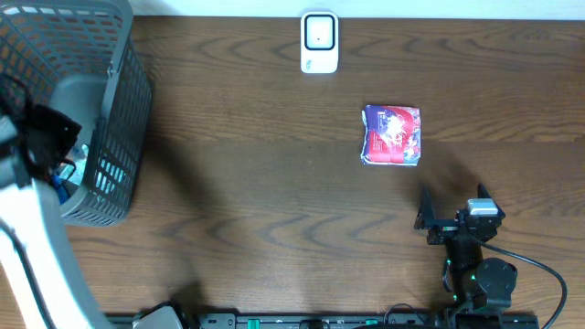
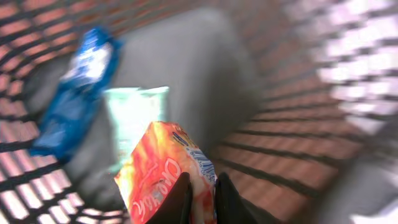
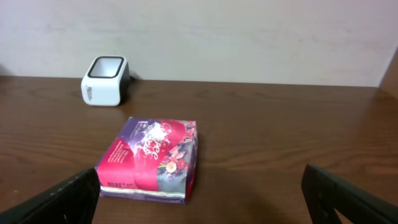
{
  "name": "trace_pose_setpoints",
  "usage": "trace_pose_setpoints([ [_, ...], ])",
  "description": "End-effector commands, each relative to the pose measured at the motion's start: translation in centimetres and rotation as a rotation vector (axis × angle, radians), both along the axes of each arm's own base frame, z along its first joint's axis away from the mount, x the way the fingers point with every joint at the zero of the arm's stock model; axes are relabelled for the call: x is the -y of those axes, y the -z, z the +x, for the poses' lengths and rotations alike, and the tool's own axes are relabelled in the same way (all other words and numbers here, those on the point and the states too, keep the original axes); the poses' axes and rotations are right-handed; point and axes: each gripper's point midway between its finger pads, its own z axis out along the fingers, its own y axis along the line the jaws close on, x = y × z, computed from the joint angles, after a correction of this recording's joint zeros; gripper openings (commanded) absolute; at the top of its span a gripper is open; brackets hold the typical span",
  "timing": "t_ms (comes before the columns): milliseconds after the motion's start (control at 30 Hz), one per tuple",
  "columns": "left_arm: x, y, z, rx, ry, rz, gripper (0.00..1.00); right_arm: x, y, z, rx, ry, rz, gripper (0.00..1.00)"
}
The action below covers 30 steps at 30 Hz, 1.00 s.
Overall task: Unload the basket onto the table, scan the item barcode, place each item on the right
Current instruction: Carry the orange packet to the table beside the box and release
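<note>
Packet (image 2: 163, 174), the orange one, is inside the basket (image 1: 119, 137) with my left fingers (image 2: 177, 205) pinched tight on its edge and my right fingers (image 3: 62, 199) spread wide, holding nothing, so I should lift slowly, then turn its barcode to the scanner (image 1: 319, 42).

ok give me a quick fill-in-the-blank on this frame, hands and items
1. Inside the basket, the left hand is ___ on an orange packet.
2. The right hand is ___ and holds nothing.
3. The box lies between the scanner and the ___ hand.

Missing words: shut; open; right.
</note>
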Motion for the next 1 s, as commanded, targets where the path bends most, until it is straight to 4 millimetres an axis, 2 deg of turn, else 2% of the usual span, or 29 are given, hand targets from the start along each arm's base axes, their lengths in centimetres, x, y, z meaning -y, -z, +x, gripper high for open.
trace_pose_setpoints([
  [0, 5.5, -5.6, 0.8, 0.215, 0.254, -0.012, 0.07, 0.1, 0.1, 0.0, 0.000, 0.004, 0.014, 0.99],
  [100, 10.0, -10.3, 0.5, 0.370, 0.488, 0.112, 0.07, 0.1, 0.1, 0.0, 0.000, 0.004, 0.014, 0.99],
  [200, 14.4, -13.9, -0.6, 0.491, 0.666, 0.250, 0.07, 0.1, 0.1, 0.0, 0.000, 0.004, 0.014, 0.99],
  [300, 17.9, -15.8, -1.4, 0.567, 0.794, 0.305, 0.07, 0.1, 0.1, 0.0, 0.000, 0.004, 0.014, 0.99],
  [400, 21.4, -15.8, -1.5, 0.594, 0.907, 0.277, 0.07, 0.1, 0.1, 0.0, 0.000, 0.004, 0.014, 0.99],
  [500, 25.4, -14.0, -1.1, 0.566, 1.074, 0.274, 0.07, 0.1, 0.1, 0.0, 0.000, 0.004, 0.014, 0.99],
  [633, 31.1, -10.3, -0.2, 0.498, 1.330, 0.314, 0.07, 0.1, 0.1, 0.0, 0.000, 0.004, 0.014, 0.99],
  [800, 38.1, -4.5, 1.9, 0.414, 1.583, 0.336, 0.07, 0.1, 0.1, 0.0, 0.000, 0.004, 0.014, 0.99],
  [967, 43.7, 2.5, 4.7, 0.322, 1.691, 0.287, 0.07, 0.1, 0.1, 0.0, 0.000, 0.004, 0.014, 0.99],
])
